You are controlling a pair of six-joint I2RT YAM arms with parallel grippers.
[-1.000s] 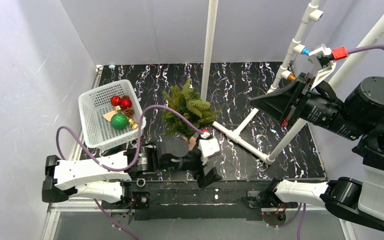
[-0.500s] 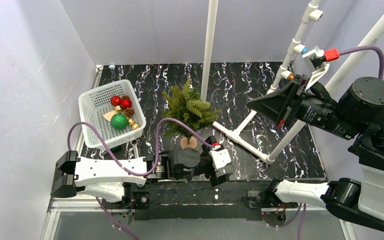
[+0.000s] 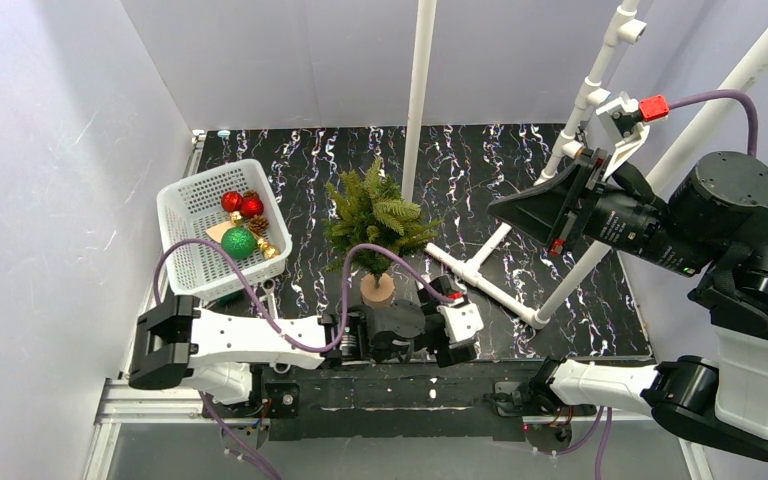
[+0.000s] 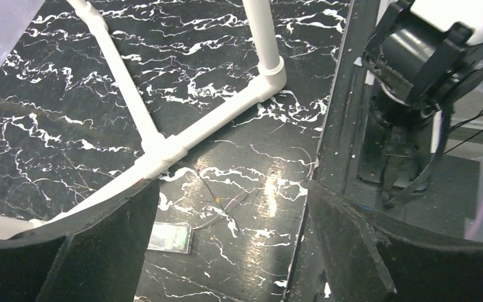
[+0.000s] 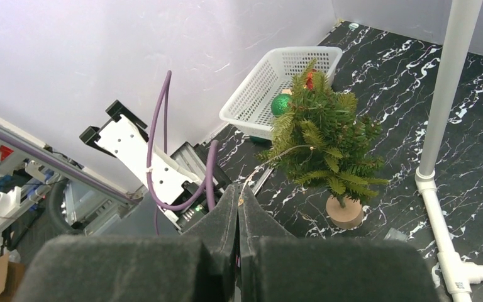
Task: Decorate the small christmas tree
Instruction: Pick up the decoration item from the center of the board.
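Standing upright mid-table, the small christmas tree (image 3: pixel 375 215) shows bushy green needles, a thin trunk and a round tan wooden base (image 3: pixel 377 289) on the glossy black marbled table (image 3: pixel 520 180). Left of it sits a white lattice basket (image 3: pixel 182 262) holding shiny round baubles (image 3: pixel 239 242). The left gripper (image 4: pixel 229 214), low beside the base, is spread and empty. The right gripper (image 5: pixel 239 204), raised, pinches a thin wire (image 5: pixel 265 162) running to the tree.

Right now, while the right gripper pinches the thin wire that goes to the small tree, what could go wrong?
1. The thin wire runs from the shut right gripper to the small christmas tree; a strong pull may tip the tree on its wooden base.
2. The left arm's purple cable passes close to the lower branches and may snag them if that arm moves.
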